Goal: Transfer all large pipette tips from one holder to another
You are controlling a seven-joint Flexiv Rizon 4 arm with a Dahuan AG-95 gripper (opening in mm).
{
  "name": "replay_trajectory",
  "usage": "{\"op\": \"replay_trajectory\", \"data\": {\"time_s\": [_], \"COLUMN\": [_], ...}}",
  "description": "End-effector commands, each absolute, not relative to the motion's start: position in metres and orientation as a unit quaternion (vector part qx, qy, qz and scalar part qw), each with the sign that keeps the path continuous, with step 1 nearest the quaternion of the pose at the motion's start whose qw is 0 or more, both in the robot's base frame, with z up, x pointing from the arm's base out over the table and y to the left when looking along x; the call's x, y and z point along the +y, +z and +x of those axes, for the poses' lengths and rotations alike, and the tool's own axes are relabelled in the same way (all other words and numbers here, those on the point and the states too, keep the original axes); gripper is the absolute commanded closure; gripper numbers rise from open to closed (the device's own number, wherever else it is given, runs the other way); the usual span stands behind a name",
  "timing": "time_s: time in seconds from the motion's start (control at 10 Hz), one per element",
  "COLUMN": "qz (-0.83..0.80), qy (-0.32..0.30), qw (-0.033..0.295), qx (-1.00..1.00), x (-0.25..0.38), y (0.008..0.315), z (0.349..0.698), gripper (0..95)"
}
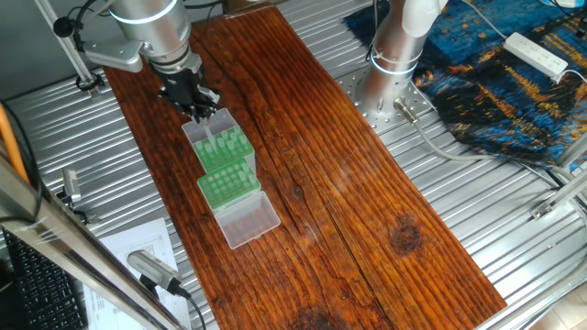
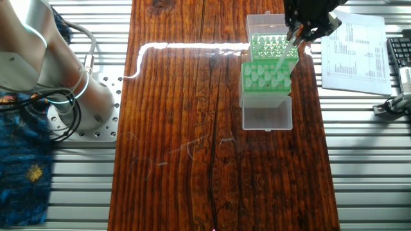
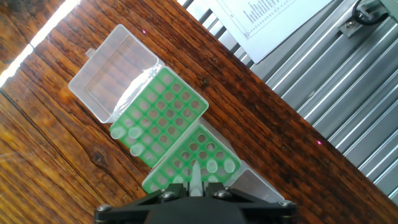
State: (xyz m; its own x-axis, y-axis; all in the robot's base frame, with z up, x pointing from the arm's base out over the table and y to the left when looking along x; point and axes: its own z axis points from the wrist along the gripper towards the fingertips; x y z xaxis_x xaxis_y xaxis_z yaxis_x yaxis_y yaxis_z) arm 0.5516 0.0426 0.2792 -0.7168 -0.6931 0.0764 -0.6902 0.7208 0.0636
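Pale-green, translucent large pipette tips (image 3: 134, 132), slim cones with wide round mouths upward, seated in two green racks side by side on the wooden surface (image 1: 367, 183). Farther rack (image 3: 160, 118) with a few tips along one edge, most holes bare, clear hinged lid (image 3: 112, 71) lying open beyond it. Nearer rack (image 3: 193, 158) with a handful of tips close to the gripper. Gripper (image 3: 194, 186) directly above the nearer rack, black fingers closed tight on a single tip (image 3: 194, 177), point downward, hanging just over the rack's holes. Printed sheet (image 2: 356, 54) on the metal bench beside the board.
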Motion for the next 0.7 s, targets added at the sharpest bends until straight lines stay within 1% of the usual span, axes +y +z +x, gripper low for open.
{"op": "replay_trajectory", "data": {"time_s": [0.1, 0.4, 0.5, 0.7], "qz": [0.377, 0.379, 0.382, 0.392], "qy": [-0.015, -0.015, -0.015, -0.014], "qw": [0.048, 0.049, 0.048, 0.049], "qx": [-0.925, -0.924, -0.923, -0.918], "x": [0.043, 0.048, 0.048, 0.049], "y": [0.278, 0.267, 0.266, 0.264], "z": [0.552, 0.550, 0.550, 0.551], "gripper": [95.0, 95.0, 76.0, 76.0]}}
